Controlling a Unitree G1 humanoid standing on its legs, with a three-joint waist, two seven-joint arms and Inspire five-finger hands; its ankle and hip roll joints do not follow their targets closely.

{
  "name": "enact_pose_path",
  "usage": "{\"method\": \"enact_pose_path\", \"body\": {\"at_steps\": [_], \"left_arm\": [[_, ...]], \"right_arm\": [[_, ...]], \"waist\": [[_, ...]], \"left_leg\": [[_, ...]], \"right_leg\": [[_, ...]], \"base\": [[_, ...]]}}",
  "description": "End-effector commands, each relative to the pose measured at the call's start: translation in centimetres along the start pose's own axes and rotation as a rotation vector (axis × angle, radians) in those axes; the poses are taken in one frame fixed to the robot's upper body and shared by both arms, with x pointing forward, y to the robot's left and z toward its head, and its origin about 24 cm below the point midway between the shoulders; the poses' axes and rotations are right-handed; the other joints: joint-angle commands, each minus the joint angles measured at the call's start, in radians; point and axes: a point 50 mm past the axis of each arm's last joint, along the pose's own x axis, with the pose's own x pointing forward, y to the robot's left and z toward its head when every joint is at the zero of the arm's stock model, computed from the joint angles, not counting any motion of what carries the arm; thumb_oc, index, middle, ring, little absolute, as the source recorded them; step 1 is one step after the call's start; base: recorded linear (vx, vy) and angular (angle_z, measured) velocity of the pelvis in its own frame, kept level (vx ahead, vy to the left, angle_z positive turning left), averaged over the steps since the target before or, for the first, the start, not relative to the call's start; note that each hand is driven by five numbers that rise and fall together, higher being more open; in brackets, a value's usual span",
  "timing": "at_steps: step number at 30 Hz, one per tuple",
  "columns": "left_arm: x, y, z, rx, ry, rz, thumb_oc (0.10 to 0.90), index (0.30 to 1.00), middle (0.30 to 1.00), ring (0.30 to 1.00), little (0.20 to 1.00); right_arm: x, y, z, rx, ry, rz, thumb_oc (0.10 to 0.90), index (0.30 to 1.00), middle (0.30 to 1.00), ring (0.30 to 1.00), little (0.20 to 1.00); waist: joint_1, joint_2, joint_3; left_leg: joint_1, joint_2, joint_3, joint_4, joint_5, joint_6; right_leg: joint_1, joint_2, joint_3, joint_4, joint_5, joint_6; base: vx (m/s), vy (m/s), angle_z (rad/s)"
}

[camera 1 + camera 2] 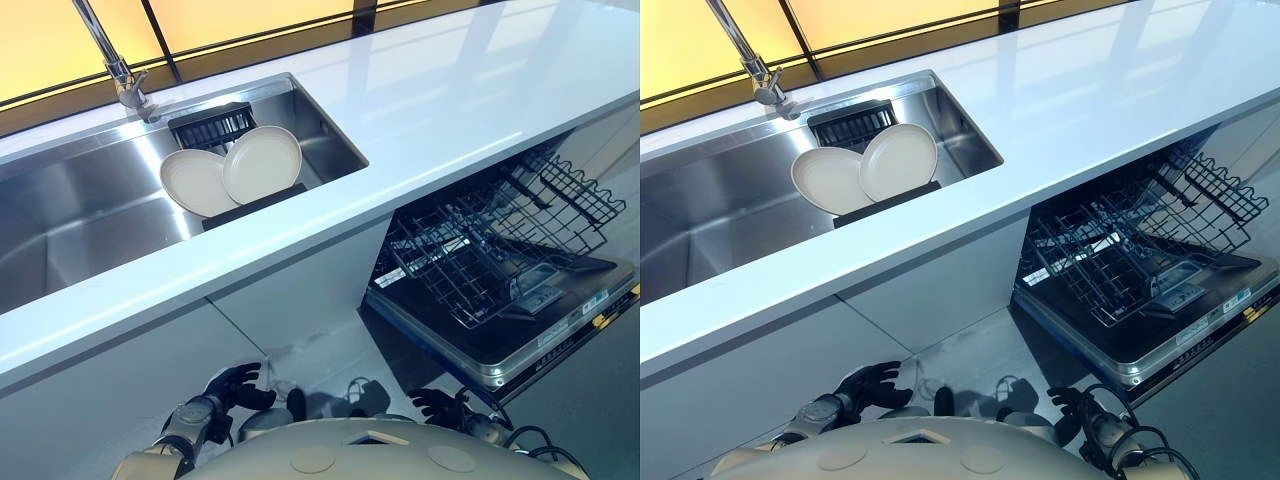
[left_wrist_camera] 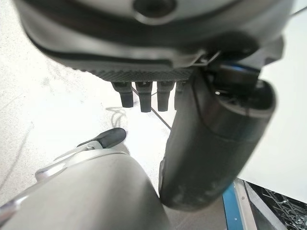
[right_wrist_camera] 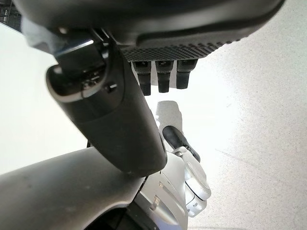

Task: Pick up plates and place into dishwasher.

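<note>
Two cream plates stand on edge in a black rack (image 1: 255, 205) at the right end of the steel sink (image 1: 80, 225). The left plate (image 1: 192, 183) leans behind the right plate (image 1: 263, 163). To the right, under the counter, the dishwasher stands open, with its wire rack (image 1: 480, 250) pulled out over the lowered door (image 1: 520, 345). My left hand (image 1: 236, 386) hangs low in front of the cabinet, well below the plates, fingers relaxed and empty. My right hand (image 1: 436, 403) hangs near the dishwasher door's front edge, also relaxed and empty. Each wrist view shows its thumb (image 2: 216, 143) (image 3: 115, 124) with nothing held.
A white counter (image 1: 450, 100) runs across the scene, and both hands hang in front of its front edge. A chrome faucet (image 1: 118, 65) rises behind the sink. White cabinet fronts (image 1: 120, 390) close the space under the sink. The dishwasher door juts out at the lower right.
</note>
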Motion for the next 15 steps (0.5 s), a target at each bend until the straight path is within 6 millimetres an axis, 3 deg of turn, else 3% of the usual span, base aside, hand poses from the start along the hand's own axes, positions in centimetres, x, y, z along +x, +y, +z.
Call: {"method": "enact_pose_path", "body": {"at_steps": [1, 11, 15], "left_arm": [[0.2, -0.4, 0.1, 0.009, 0.01, -0.024, 0.8, 0.9, 0.9, 0.9, 0.9], [0.1, -0.5, 0.2, -0.006, -0.009, -0.062, 0.8, 0.9, 0.9, 0.9, 0.9], [0.2, -0.8, 1.5, 0.095, -0.113, -0.076, 0.8, 0.9, 0.9, 0.9, 0.9]], "right_arm": [[0.5, -0.4, 2.0, -0.024, -0.064, 0.012, 0.8, 0.9, 0.9, 0.9, 0.9], [0.4, -0.3, 1.8, -0.025, -0.063, 0.014, 0.8, 0.9, 0.9, 0.9, 0.9], [0.4, -0.5, 1.9, -0.024, -0.066, 0.012, 0.8, 0.9, 0.9, 0.9, 0.9]], "waist": [[0.013, 0.007, 0.002], [0.015, 0.007, 0.001], [0.014, 0.009, 0.003]], "left_leg": [[0.024, -0.023, 0.038, 0.021, -0.125, 0.008], [0.023, -0.024, 0.038, 0.02, -0.124, 0.007], [0.022, -0.023, 0.039, 0.02, -0.125, 0.006]], "right_leg": [[-0.092, -0.021, -0.018, 0.088, -0.036, 0.051], [-0.09, -0.022, -0.018, 0.086, -0.036, 0.051], [-0.093, -0.022, -0.018, 0.088, -0.035, 0.051]], "base": [[0.0, 0.0, 0.0], [0.0, 0.0, 0.0], [0.0, 0.0, 0.0]]}}
